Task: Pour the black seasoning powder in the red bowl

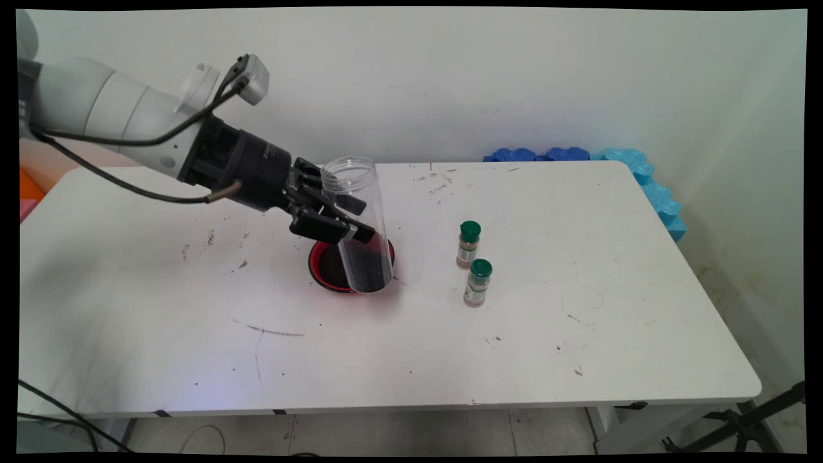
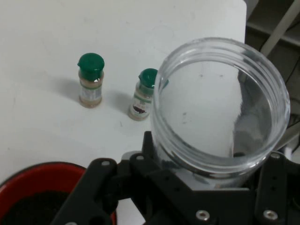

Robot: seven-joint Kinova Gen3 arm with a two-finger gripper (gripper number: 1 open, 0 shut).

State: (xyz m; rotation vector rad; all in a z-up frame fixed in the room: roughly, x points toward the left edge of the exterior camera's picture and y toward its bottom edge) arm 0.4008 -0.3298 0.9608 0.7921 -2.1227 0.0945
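Gripping a clear plastic jar [image 1: 359, 225] above a red bowl [image 1: 325, 267], the gripper [image 1: 334, 218] is clenched on the jar's side

Tilted, mouth up toward the table's [image 1: 578, 334] far edge, the jar has dark grains settled in its lower end, which hangs over the bowl's right rim; the bowl, also holding dark grains, sits near the middle of the table. Two small spice bottles with green caps stand to the right, well apart from the bowl: one [image 1: 469, 244] farther back, the other [image 1: 478, 282] just in front of it. Blue foam pieces [image 1: 643, 173] lie past the far right corner
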